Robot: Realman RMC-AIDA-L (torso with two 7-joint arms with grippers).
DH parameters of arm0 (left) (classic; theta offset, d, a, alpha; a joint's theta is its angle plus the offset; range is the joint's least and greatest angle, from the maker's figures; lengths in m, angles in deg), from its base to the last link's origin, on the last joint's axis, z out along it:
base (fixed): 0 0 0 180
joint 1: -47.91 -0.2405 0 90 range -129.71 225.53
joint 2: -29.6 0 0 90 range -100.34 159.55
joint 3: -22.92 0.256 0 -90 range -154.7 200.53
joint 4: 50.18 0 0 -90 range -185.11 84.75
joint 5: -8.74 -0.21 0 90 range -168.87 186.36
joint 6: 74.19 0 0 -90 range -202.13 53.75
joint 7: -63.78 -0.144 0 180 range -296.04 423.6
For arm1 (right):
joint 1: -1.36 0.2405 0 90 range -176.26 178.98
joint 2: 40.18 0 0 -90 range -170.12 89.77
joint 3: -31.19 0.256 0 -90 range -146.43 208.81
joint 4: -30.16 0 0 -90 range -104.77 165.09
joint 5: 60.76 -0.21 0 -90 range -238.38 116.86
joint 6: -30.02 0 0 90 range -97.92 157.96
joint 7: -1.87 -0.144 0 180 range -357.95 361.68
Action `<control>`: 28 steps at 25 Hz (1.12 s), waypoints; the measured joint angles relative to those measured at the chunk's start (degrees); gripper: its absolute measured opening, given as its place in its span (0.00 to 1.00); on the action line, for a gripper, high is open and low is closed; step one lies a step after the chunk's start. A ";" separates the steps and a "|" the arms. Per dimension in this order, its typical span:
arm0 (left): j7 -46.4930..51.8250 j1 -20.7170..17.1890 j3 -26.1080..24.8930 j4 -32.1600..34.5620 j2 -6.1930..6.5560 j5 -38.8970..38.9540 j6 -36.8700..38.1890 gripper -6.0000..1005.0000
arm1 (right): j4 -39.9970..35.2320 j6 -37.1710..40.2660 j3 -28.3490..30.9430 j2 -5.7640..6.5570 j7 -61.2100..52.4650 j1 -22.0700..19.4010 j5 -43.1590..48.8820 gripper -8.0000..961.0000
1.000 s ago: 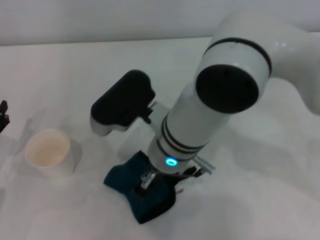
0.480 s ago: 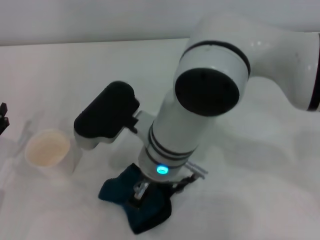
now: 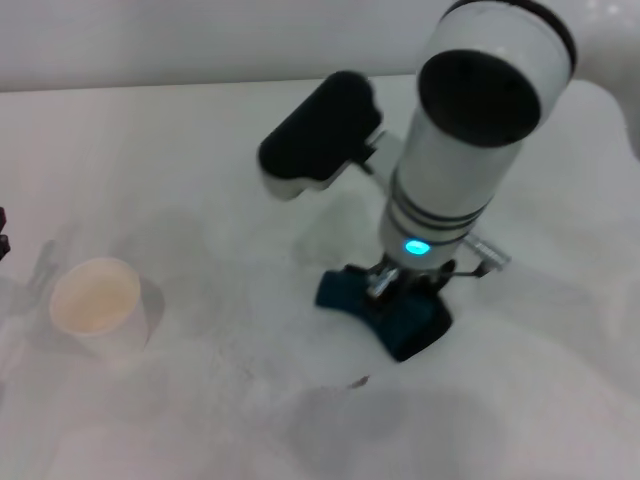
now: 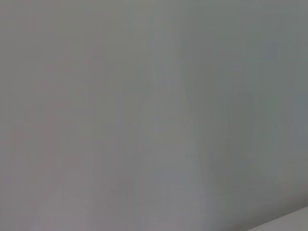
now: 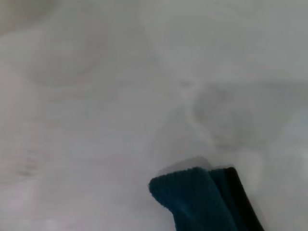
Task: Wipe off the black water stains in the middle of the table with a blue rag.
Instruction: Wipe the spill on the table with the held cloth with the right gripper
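Head view: the right pincer points straight down, clamped on the bunched dark teal-blue soft rag, which it presses onto the broad white matte table. A small dark fleck of stain lies toward the robot, near the rag; the cream paper cup stands well apart to the left. The left pincer barely shows at the edge; whether it is apart or together I cannot tell.

Left wrist view: nothing distinct.

Right wrist view: the rag's folded corner rests on the table, faint grey smears beyond it.
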 joint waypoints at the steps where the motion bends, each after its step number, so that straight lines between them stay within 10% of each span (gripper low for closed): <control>1: 0.00 0.00 0.00 -0.08 0.00 0.24 0.00 0.88 | 0.14 -0.70 1.07 0.02 0.26 -0.58 1.32 0.08; 8: 0.00 0.29 0.00 -0.12 0.08 0.36 -0.50 0.88 | 1.06 -1.08 3.66 -0.23 2.52 -2.79 2.71 0.08; 28: 0.00 0.71 0.00 0.08 0.08 0.37 -0.63 0.88 | -0.12 14.81 -14.69 -0.27 5.15 3.43 -24.71 0.09</control>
